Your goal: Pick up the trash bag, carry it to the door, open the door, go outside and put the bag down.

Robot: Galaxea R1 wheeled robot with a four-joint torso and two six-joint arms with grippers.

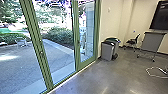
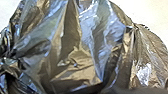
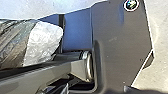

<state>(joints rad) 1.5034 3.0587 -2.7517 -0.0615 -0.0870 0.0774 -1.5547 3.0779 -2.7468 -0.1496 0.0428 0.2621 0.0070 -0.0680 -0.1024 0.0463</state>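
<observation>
The bag [image 2: 72, 47], dark, shiny and creased, is close to the left wrist camera; whether either gripper is closed on it, apart or together, I cannot tell. Ahead, grey floor [image 1: 100, 77] runs along a green-framed glass door [image 1: 86, 65] on the left. Past it stand two bins [image 1: 107, 52] by the wall, then a chair [image 1: 133, 42] and a dark screen [image 1: 160, 15]. Outside lie paving [image 1: 22, 65] and, beyond, bushes [image 1: 58, 35].
</observation>
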